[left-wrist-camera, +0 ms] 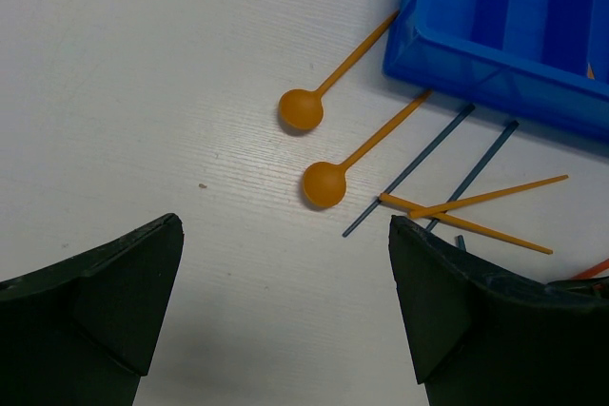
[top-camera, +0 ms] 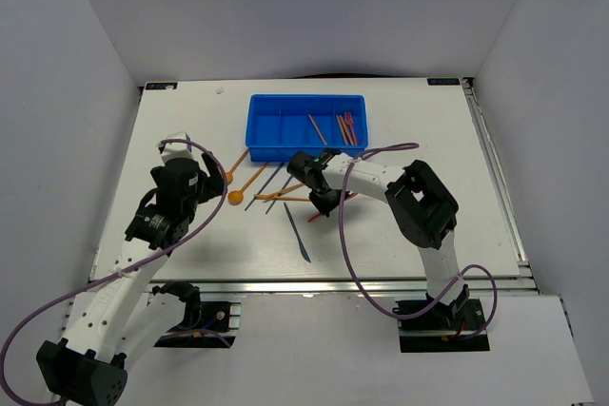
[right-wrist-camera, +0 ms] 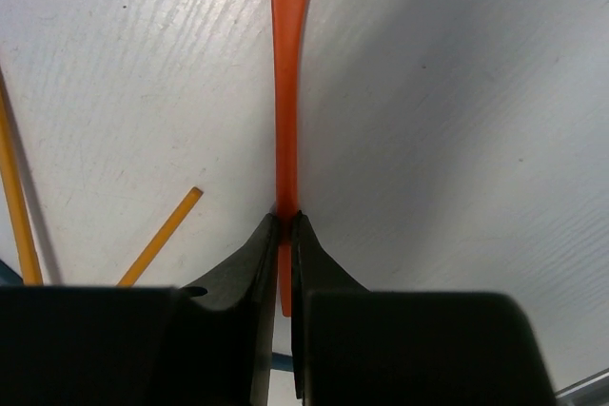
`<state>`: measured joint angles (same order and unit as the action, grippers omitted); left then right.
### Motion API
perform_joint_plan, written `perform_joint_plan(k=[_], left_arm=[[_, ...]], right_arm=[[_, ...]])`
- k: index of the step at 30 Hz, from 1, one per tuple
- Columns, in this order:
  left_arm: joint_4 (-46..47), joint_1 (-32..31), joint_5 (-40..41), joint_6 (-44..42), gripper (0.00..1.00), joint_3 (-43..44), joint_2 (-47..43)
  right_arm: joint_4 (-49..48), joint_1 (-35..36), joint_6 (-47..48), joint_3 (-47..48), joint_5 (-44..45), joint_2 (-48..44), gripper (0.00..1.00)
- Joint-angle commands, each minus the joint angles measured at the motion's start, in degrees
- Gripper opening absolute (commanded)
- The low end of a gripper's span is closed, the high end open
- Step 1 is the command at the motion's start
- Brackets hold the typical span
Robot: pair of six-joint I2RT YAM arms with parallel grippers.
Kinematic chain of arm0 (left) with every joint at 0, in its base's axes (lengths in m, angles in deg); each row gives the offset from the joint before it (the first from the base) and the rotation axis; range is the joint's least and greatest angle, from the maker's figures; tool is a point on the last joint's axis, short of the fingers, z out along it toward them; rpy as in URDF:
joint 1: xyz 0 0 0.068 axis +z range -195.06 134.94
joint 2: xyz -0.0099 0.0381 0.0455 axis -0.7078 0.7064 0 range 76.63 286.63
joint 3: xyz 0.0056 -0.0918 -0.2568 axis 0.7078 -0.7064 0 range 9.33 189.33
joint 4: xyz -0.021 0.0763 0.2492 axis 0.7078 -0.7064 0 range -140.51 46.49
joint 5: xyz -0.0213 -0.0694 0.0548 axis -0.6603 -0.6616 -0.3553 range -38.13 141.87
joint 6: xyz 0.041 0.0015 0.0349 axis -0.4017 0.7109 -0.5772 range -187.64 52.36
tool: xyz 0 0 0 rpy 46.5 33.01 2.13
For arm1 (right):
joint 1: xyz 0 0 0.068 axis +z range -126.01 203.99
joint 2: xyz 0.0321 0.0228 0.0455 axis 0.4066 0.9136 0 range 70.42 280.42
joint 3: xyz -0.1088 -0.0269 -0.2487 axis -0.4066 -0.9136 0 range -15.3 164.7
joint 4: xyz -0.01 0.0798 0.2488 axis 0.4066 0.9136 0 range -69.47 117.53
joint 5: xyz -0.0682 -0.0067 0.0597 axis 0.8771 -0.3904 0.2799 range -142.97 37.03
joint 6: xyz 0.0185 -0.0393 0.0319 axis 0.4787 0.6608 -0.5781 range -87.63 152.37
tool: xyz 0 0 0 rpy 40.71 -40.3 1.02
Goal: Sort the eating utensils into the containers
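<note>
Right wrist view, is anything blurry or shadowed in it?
Right wrist view: the orange-red utensil is sharp, the right pincer shut on it is dark and slightly soft, and a broad grey shadow covers the table beside it.

white table (top-camera: 181, 125), faint wood grain | small dark speck (left-wrist-camera: 202, 185) on it | grey walls (top-camera: 285, 7) around three sides | metal rail (top-camera: 314, 285) along near edge

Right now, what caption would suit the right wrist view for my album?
Right claw shut on a thin red-orange utensil, white table beneath.
</note>
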<state>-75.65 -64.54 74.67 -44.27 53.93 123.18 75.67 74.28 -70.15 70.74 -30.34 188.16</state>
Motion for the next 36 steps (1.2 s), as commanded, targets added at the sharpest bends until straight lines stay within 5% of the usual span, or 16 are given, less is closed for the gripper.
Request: perform_joint_plan(k=[1,11,15,17,18,21,24,30,36], left_arm=[[0.1,-0.5,0.7,0.0,0.98,-0.1,-0.9],[0.1,-0.7,0.7,0.1,0.98,0.0,-0.7],[0.1,-0.7,0.9,0.1,0.98,0.0,-0.8],[0.1,-0.7,0.9,0.1,0.98,0.0,-0.6],[0.1,-0.7,0.9,0.1,0.98,0.0,-0.6],[0.1,-0.7,1.1,0.2,0.98,0.0,-0.6],[-0.1,-0.7,1.4,0.3,0.98,0.0,-0.9],[0.1,-0.9,1.4,0.3,0.98,0.0,-0.8],[0.1,-1.0,0.8,0.1,0.98,0.0,-0.4]], right_arm=[[3.8,0.3,-1.9,-2.7,3.2,-1.9,0.0],[11.2,6.1,16.2,5.4,24.8,-7.2,0.0],[2.7,5.7,35.8,6.8,28.6,-10.4,0.0],[-7.0,5.1,49.4,5.9,27.0,-12.3,0.0],[-19.4,4.7,64.8,4.9,22.7,-13.6,0.0],[-33.2,1.7,83.5,4.4,10.7,-16.5,0.0],[-36.3,-3.8,92.2,9.5,-2.5,-15.2,0.0],[-25.9,-11.6,106.2,31.8,-7.8,-0.2,0.0],[-33.7,-14.9,113.1,27.4,-9.3,3.9,0.0]])
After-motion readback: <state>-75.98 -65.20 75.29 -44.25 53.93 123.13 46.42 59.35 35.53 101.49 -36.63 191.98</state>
